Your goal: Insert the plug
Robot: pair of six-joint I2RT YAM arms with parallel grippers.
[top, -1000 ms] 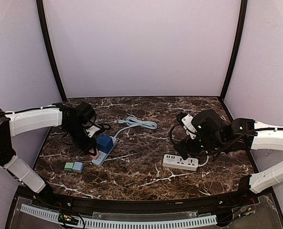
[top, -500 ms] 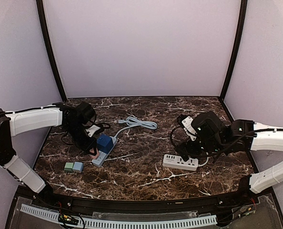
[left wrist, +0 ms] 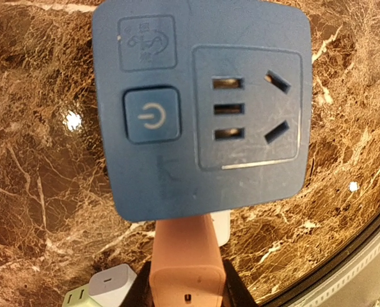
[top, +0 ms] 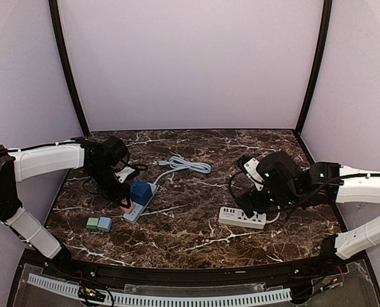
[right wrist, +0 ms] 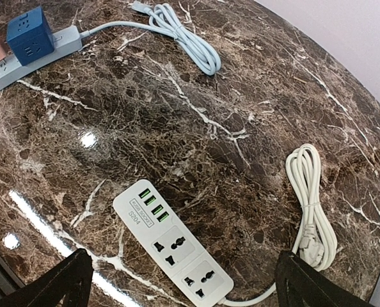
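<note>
Gripping the pink plug (left wrist: 183, 256) beside the blue socket cube (left wrist: 203, 109), the left gripper (left wrist: 185, 291) has hardly moved, so insertion seems unfinished; the right gripper (right wrist: 180, 281) hovers open, empty.

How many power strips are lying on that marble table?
2. A light-blue strip lies on the left, carrying a blue socket cube, beside the pink plug the left jaws hold. A white strip lies on the right. None seems hidden.
</note>
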